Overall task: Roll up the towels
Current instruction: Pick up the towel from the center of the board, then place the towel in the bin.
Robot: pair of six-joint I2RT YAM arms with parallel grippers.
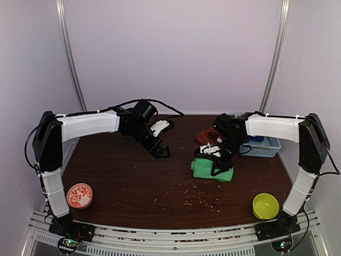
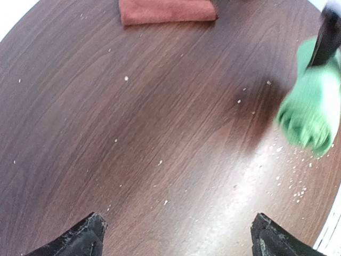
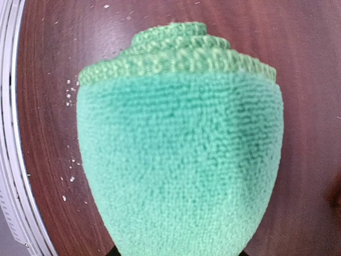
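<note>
The green towel (image 1: 209, 169) is held right of centre above the dark wood table (image 1: 133, 181), rolled into a short, fat bundle; in the right wrist view it fills nearly the whole picture, its terry pile dense and even, bright green, with the coiled layers showing as a stepped spiral at the far end (image 3: 176, 50); the roll bulges in the middle and narrows toward the camera; from the left wrist view its end (image 2: 309, 120) looks bunched and a little ragged, the folds splayed rather than flush. The right gripper (image 1: 218, 162) holds this roll up with its jaws pinching the green towel from both sides; its fingers are hidden behind the cloth in its own wrist view. The rust-red towel (image 1: 206, 136) lies just behind the green one, apart from it, toward the back of the table; in the left wrist view it shows as a flat folded oblong (image 2: 168, 10) with neat edges, not rolled. The left gripper (image 1: 160, 151) hangs over bare table near the middle, jaws spread wide with nothing between them, the two fingertips (image 2: 80, 240) far apart. Pale crumbs (image 1: 194, 198) are scattered in front of the green towel; a blue basket (image 1: 262, 146) stands at the right rear, a red bowl (image 1: 80, 196) at front left, a yellow-green bowl (image 1: 265, 206) at front right.
</note>
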